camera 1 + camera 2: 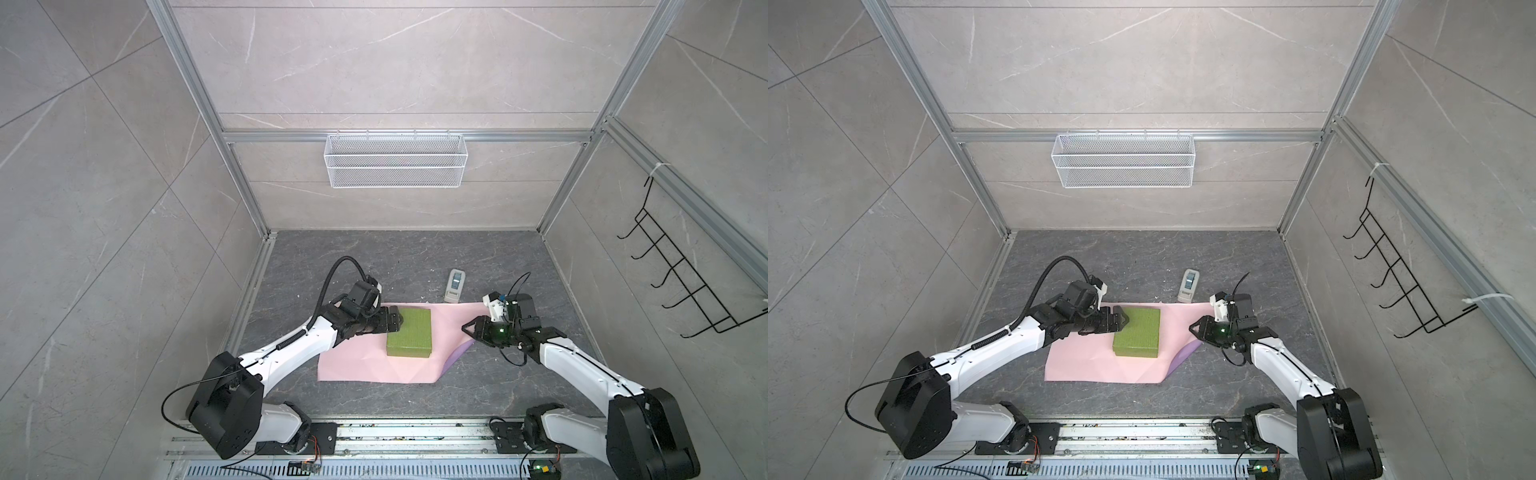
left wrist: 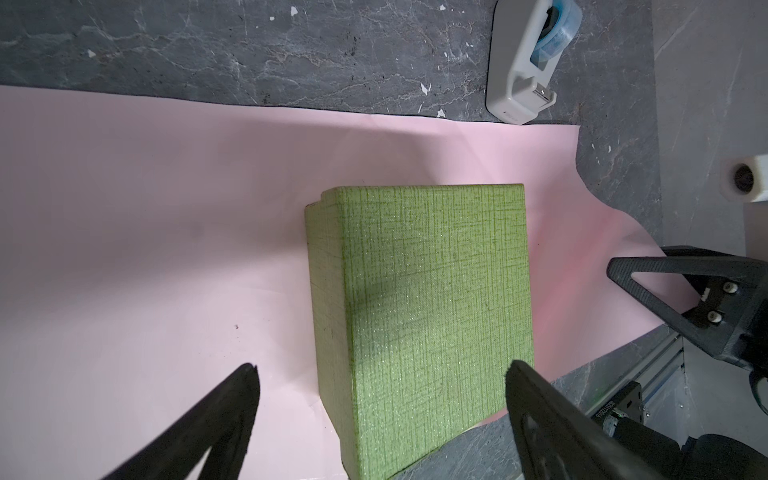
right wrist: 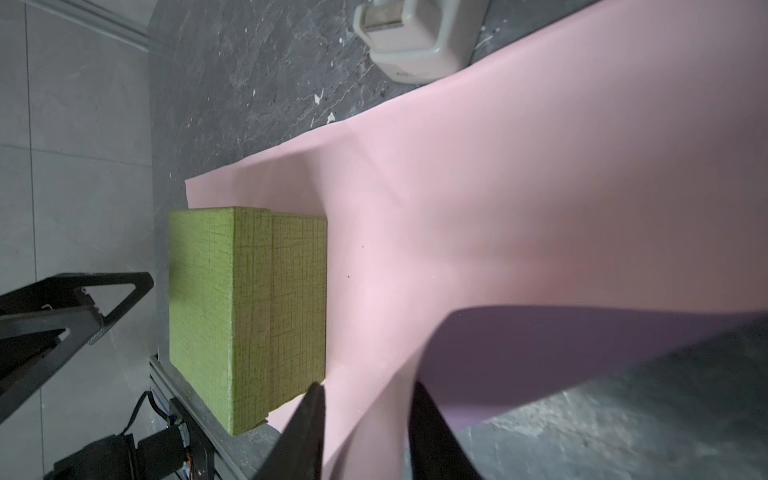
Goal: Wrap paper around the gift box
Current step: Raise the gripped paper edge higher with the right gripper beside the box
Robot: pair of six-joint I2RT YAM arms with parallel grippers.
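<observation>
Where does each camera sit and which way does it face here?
Both top views: high over the robot's side, looking down at the table; left arm and right arm show whole, with left tool and right tool.
Left wrist: on the left arm, looking past its open fingers at the box.
Right wrist: on the right arm, looking past its fingers, which flank the paper, toward the box.
Shared: both wrist views show box, paper and grey device.
</observation>
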